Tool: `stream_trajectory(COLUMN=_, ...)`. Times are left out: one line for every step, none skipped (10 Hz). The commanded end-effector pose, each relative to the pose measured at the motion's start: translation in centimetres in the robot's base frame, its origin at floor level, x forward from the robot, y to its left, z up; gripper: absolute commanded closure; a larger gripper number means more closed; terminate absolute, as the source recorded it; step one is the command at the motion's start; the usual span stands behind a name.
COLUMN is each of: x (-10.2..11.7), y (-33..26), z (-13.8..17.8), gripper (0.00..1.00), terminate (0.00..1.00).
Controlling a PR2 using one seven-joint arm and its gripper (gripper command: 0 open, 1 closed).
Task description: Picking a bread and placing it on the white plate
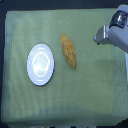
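Starting at the exterior view's left, you had the white plate [40, 64] lying flat on the green cloth [30, 107], oval and glossy, with nothing on it and its rim catching some light. Just beside it, at about its 2 o'clock, lay the bread [68, 50]: a golden-brown spindle with pointed ends, resting on the cloth and slanted so that its upper tip pointed toward 11 o'clock and its lower tip toward 5 o'clock. A narrow strip of cloth showed between loaf and plate, so the two were near but apart. Further toward the exterior view's right, you had the gripper [100, 36] entering from the upper corner, a pale grey body with a darker part behind it, its tip aimed toward the loaf. From that tip the bread lay at roughly 8 o'clock, clearly apart from it, with bare cloth between them and no contact. The picture was too blurred there for you to make out the fingers, so whether they were spread or closed cannot be told. Nothing was visibly held.
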Motion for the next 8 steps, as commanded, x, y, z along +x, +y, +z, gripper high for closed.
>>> stream_trajectory(x=0.0, y=0.1, z=-0.1, gripper=0.0, terminate=0.0)
stream_trajectory(x=0.2, y=0.7, z=-0.2, gripper=0.0, terminate=0.0)
stream_trajectory(x=0.5, y=1.0, z=-0.4, gripper=0.0, terminate=0.0)
stream_trajectory(x=0.7, y=1.5, z=-0.7, gripper=0.0, terminate=0.0)
stream_trajectory(x=1.1, y=2.7, z=-1.0, gripper=0.0, terminate=0.0)
stream_trajectory(x=2.1, y=4.7, z=-1.0, gripper=0.0, terminate=0.0)
stream_trajectory(x=3.1, y=6.1, z=-1.0, gripper=0.0, terminate=0.0)
stream_trajectory(x=3.8, y=7.6, z=-1.5, gripper=0.0, terminate=0.0)
